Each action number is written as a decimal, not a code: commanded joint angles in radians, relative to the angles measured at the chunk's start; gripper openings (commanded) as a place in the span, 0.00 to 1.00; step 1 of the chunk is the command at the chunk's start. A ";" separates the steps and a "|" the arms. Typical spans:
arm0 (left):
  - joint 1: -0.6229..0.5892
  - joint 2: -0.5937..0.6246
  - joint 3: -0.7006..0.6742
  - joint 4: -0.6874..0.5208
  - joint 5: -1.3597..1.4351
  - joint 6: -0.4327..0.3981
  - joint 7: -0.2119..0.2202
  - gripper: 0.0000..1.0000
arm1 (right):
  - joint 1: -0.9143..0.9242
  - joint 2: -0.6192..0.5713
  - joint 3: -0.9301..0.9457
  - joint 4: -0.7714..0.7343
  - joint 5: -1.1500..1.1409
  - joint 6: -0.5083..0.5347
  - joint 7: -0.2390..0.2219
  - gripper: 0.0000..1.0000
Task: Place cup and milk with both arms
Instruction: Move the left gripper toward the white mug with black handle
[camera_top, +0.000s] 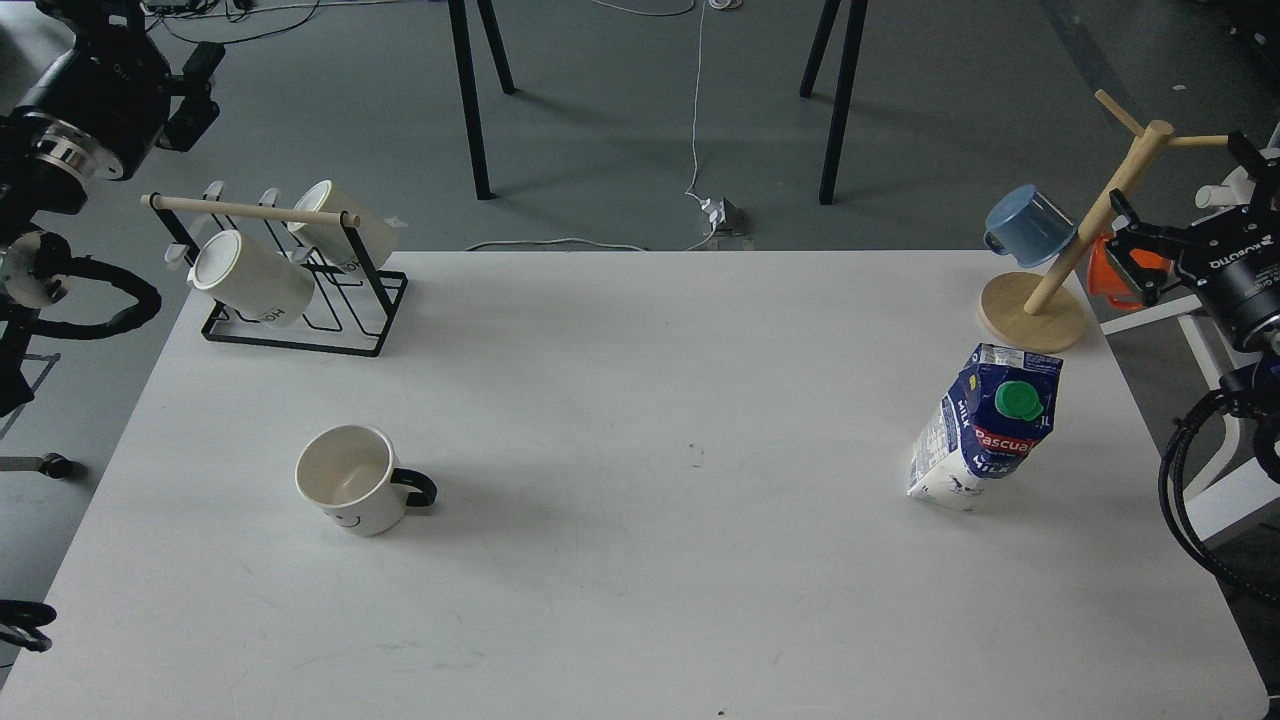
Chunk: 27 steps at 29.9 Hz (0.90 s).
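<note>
The cup (350, 482) stands upright on the white table (640, 560) at the front left, handle pointing right and smiley face toward me. The milk (985, 430) stands upright at the right side of the table, its green cap facing me. My right gripper (1128, 250) hovers off the table's right edge, beyond the milk and beside the wooden mug tree, its fingers spread and holding nothing. My left gripper (198, 95) is up at the far left, off the table behind the mug rack; it looks dark and its fingers cannot be told apart.
A black wire rack (300, 320) with two cream mugs (250, 275) sits at the back left corner. A wooden mug tree (1035, 305) at the back right carries a blue mug (1030, 225); an orange mug (1105, 270) shows behind the right gripper. A white frame (1215, 370) stands right of the table.
</note>
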 joint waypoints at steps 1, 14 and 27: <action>0.001 0.003 -0.019 0.000 0.000 -0.003 0.000 1.00 | -0.001 0.022 0.000 0.000 0.000 0.000 0.001 0.96; -0.011 0.081 -0.008 -0.005 -0.094 -0.003 0.000 1.00 | -0.013 0.073 0.002 -0.021 -0.023 0.000 0.005 0.96; -0.134 0.563 -0.011 -0.791 0.501 -0.003 0.000 1.00 | -0.064 0.075 0.006 -0.018 -0.023 0.000 0.006 0.96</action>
